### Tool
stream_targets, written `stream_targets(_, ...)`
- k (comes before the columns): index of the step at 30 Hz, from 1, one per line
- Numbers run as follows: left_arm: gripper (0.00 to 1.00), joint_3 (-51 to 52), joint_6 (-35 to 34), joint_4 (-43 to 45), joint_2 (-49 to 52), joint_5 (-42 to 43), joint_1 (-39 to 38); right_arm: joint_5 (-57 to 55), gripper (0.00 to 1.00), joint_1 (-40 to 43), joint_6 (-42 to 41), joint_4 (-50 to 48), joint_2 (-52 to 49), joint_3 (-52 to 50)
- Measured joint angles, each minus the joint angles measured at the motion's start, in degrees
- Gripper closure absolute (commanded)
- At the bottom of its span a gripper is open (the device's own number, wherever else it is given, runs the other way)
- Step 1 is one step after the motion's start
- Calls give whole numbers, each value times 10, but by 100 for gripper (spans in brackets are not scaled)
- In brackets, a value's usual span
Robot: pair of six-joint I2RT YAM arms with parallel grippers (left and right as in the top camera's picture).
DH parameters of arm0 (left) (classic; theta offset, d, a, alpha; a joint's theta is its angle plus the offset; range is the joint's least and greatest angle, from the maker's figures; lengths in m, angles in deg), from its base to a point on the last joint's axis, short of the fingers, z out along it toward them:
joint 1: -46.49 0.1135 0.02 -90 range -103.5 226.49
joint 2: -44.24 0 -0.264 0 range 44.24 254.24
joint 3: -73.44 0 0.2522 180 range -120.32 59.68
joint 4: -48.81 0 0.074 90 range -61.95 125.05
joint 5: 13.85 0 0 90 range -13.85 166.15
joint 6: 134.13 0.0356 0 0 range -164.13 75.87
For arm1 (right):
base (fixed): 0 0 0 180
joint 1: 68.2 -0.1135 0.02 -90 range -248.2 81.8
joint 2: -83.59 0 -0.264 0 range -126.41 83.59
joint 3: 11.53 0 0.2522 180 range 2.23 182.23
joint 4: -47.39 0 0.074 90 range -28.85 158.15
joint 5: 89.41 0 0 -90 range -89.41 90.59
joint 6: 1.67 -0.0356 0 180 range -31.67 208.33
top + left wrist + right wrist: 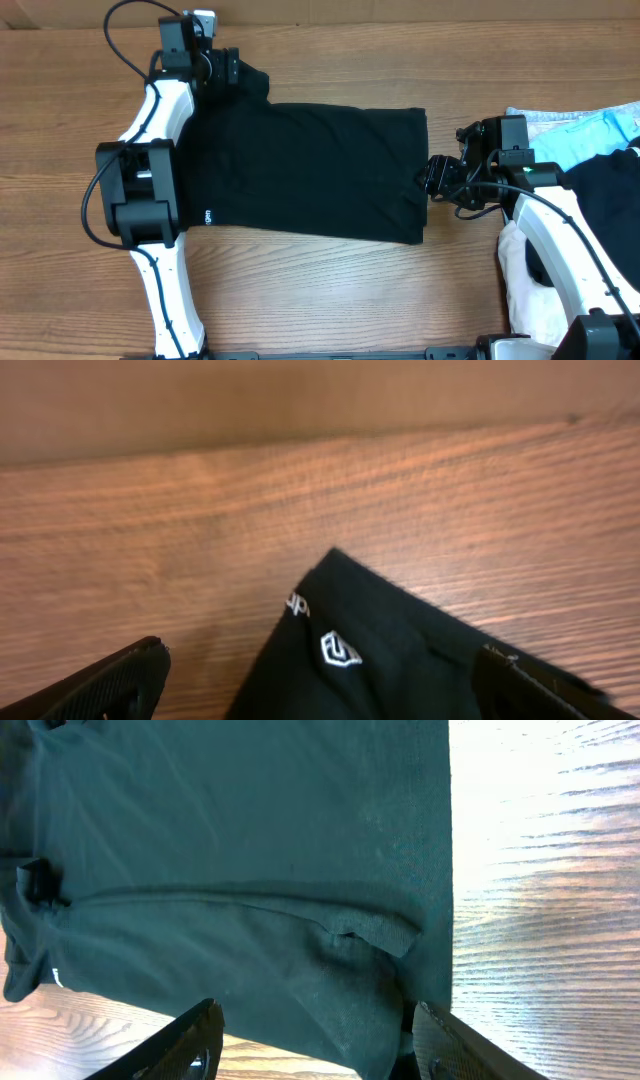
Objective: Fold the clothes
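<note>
I see the black T-shirt [310, 170] lying flat across the middle of the tabletop [330, 300], spread as a rough rectangle. My left claw [232, 70] is released, jaws wide apart, at the shirt's far left corner, and its wrist view shows a pointed bit of black cloth with a small white label [340, 650] lying between the fingers. My right claw [437, 178] is spread too, gripping nothing. It straddles the shirt's right edge (a light-blue garment [600, 128] lies beside that arm).
</note>
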Motion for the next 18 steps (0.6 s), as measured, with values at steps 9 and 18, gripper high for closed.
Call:
stream_targets(9, 45, 0, 2, 38, 37, 11, -3, 0, 36, 0, 0, 4, 0, 0)
stream_targets(18, 81, 0, 1, 40, 37, 24, -4, 0, 37, 0, -1, 6, 0, 0)
